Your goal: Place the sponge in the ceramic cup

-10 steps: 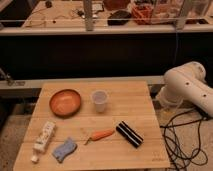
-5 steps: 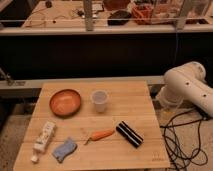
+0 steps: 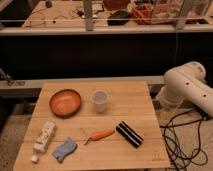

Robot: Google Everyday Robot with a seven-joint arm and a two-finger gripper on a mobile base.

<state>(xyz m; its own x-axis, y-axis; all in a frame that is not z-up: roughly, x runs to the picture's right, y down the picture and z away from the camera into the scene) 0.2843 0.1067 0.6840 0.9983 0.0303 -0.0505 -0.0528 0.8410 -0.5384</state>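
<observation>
The light-blue sponge lies flat near the front left of the wooden table. Toward the back middle of the table, the white ceramic cup stands upright with nothing showing inside it. Of the robot only the white arm housing shows, off the table's right edge and well away from both. The gripper itself is out of view, past that housing, open and holding nothing; the sponge rests untouched on the wood.
An orange-brown bowl sits left of the cup. A white tube lies beside the sponge, an orange carrot at front centre, a black-and-white striped block to its right. Black cables trail on the floor at right.
</observation>
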